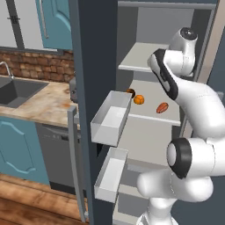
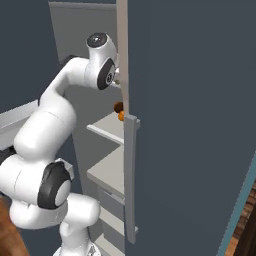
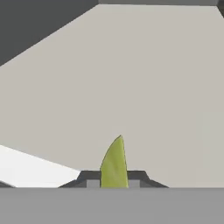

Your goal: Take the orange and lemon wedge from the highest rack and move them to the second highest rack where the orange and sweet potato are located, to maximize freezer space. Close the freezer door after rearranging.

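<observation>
Yellow-green, the lemon wedge stands between the two dark fingertips in the hand view, so the jaws look closed on it, narrow, with the peel facing the camera. Its long axis runs up that view, from the broad end hidden at the fingers to a sharp tip pointing along the gripper toward the pale grey surface of the top rack. Held this way, tip forward, it can probably be slid in over a rack edge without catching.

In the left base view the arm reaches into the freezer at the level of the top rack, its hand hidden behind the wrist. Below, on the second rack, lie two oranges, one dark and half hidden behind a door bin, and a reddish sweet potato. Bare shelf beside them leaves room for the wedge. The door stands open, so closing remains to be done.
</observation>
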